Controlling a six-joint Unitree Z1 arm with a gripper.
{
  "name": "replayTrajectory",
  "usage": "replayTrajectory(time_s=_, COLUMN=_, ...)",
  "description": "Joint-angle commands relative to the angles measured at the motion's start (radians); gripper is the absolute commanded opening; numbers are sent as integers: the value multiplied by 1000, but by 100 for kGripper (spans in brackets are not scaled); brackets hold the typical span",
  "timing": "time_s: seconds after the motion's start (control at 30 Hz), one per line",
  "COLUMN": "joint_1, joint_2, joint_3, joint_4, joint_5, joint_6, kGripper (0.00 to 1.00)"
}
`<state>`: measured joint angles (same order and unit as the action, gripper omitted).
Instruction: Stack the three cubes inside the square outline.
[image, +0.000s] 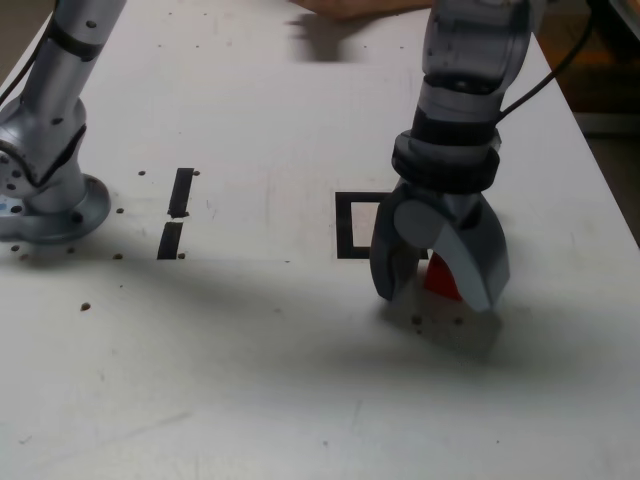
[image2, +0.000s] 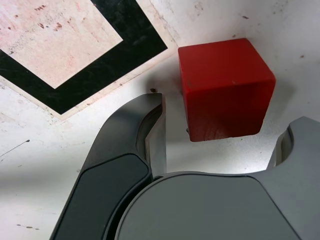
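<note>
A red cube (image: 440, 278) sits on the white table just off the square outline's (image: 352, 225) corner, toward the exterior view's right. It is the only cube in view. My gripper (image: 437, 292) is down at table level with one finger on each side of this cube. In the wrist view the red cube (image2: 225, 87) lies between the fingers (image2: 150, 130). A narrow gap shows beside the dark finger, so the jaws are open around it. The outline's black tape (image2: 135, 40) passes close beside the dark finger.
Two short black tape strips (image: 181, 192) (image: 170, 240) lie toward the exterior view's left, near the arm's base (image: 50, 200). A person's hand (image: 350, 8) rests at the table's far edge. The table's edge (image: 610, 190) runs down the exterior view's right.
</note>
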<state>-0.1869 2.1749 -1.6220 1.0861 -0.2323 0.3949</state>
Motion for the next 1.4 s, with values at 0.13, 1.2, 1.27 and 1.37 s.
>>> replayTrajectory(time_s=0.13, joint_1=1, joint_2=11, joint_3=0, joint_4=-19, joint_5=6, joint_6=0, kGripper=40)
replayTrajectory(time_s=1.2, joint_1=72, joint_2=-324, joint_3=303, joint_4=-97, joint_5=73, joint_6=-106, kGripper=10)
replayTrajectory(time_s=1.27, joint_1=92, joint_2=-317, joint_3=323, joint_4=-125, joint_5=61, joint_6=-106, kGripper=11)
replayTrajectory(time_s=1.37, joint_1=110, joint_2=-298, joint_3=334, joint_4=-161, joint_5=44, joint_6=-101, kGripper=13)
